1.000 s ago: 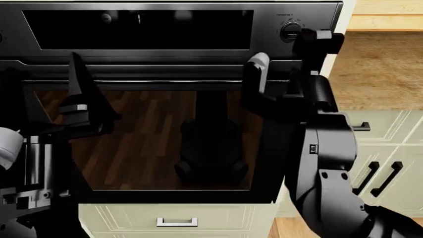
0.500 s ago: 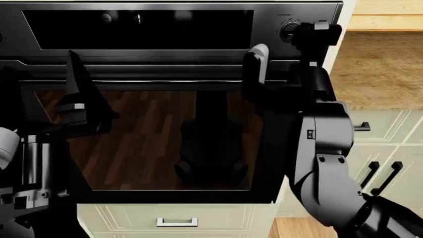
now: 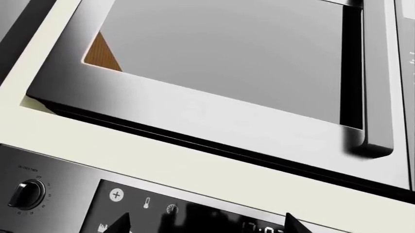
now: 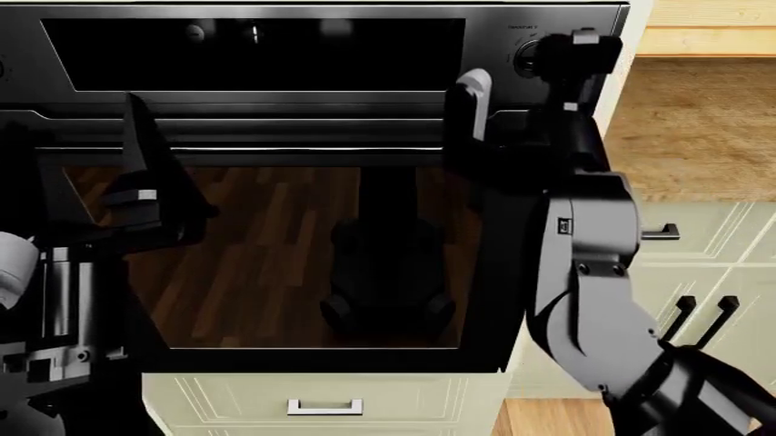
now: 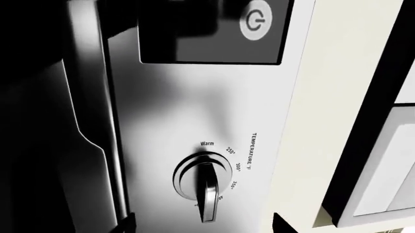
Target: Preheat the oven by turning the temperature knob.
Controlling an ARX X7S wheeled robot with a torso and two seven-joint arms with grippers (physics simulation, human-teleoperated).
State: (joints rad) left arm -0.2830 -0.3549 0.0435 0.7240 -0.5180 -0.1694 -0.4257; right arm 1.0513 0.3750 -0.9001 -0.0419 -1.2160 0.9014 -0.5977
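Right claw arrives at the temperature knob

The right claw (image 4: 570,56) has moved up and closer than one second ago and now covers the temperature knob (image 5: 204,180) at the oven (image 4: 267,254) panel's right end; whether it is closed cannot be told. The left claw (image 4: 152,195) has not moved and its opening is unclear.

Over the last second the right arm has swung up and inward: its end effector (image 4: 570,56) now sits directly in front of the knob (image 5: 205,180), covering most of it in the head view, where it earlier stood just to its right.
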